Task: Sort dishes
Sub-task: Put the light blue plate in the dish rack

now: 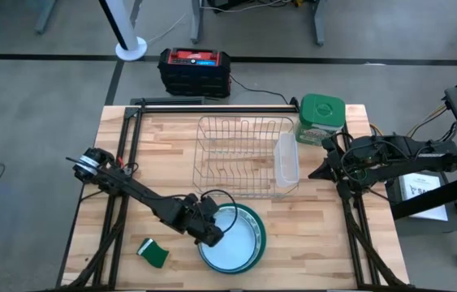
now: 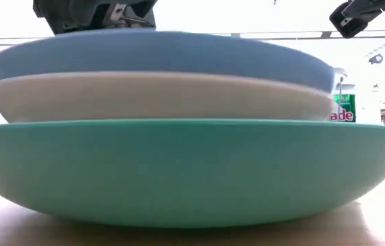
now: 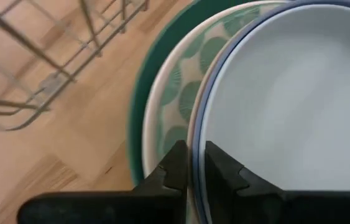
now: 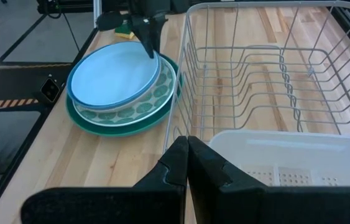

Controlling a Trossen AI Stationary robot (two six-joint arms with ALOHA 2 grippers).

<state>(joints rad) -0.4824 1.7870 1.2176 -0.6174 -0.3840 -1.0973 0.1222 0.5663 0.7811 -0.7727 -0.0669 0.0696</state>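
Note:
Three plates are stacked near the table's front edge. The light blue plate (image 1: 234, 242) lies on the cream plate with a green leaf pattern (image 4: 156, 94). The cream plate lies in the large teal-rimmed plate (image 1: 257, 231), which rests on the table. My left gripper (image 1: 212, 235) is at the stack's left side, shut on the blue plate's rim; it also shows in the left wrist view (image 3: 196, 167). My right gripper (image 1: 319, 172) is shut and empty at the table's right, beside the dish rack; it also shows in the right wrist view (image 4: 187, 152). My left gripper pinches the light blue plate's rim (image 3: 194, 134) at the plate's left side, one finger (image 3: 219, 163) inside the plate and one (image 3: 175, 163) outside. The fingers slant down from the table's left. The plate lies on the cream plate (image 2: 158, 96).
A wire dish rack (image 1: 240, 154) with a pale plastic tray (image 1: 286, 162) at its right end stands behind the stack. A green-lidded container (image 1: 321, 113) is at the far right. A green sponge (image 1: 155, 253) lies at the front left. A black box (image 1: 196, 71) sits beyond the far edge.

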